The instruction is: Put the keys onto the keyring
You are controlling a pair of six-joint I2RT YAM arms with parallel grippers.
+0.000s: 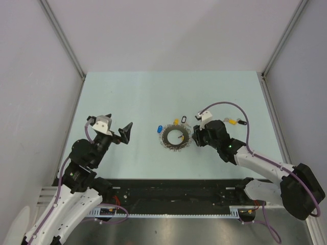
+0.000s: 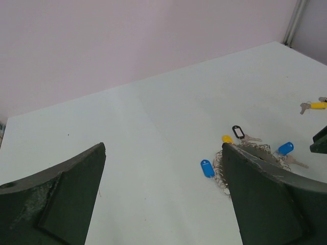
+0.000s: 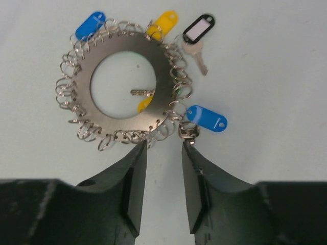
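In the middle of the pale green tabletop point(image 1: 133, 97) lies the keyring point(image 1: 175, 137), a flat grey metal disc with a round hole and a fringe of small wire loops all round its edge. Keys with coloured plastic heads sit on that fringe. A blue-headed key point(image 3: 91, 24) is at its far left. A yellow-headed key point(image 3: 163, 23) and a black-framed tag carrying a small silver key point(image 3: 198, 35) are on its far side. A second blue tag point(image 3: 207, 117) is on its right. Another yellow key point(image 3: 144, 101) lies inside the hole.

The right gripper point(image 3: 163, 145) is low over the table just right of the keyring. Its dark fingers point(image 3: 134, 178) are parted by a narrow gap with nothing between them. The tip of one finger is just beside the small loop of the second blue tag; whether they touch cannot be told.

The left gripper point(image 2: 164, 145) is well to the left of the keyring, its jaws spread wide and empty.

A loose yellow-headed key point(image 1: 232, 122) lies on the table further right, well apart from the keyring.
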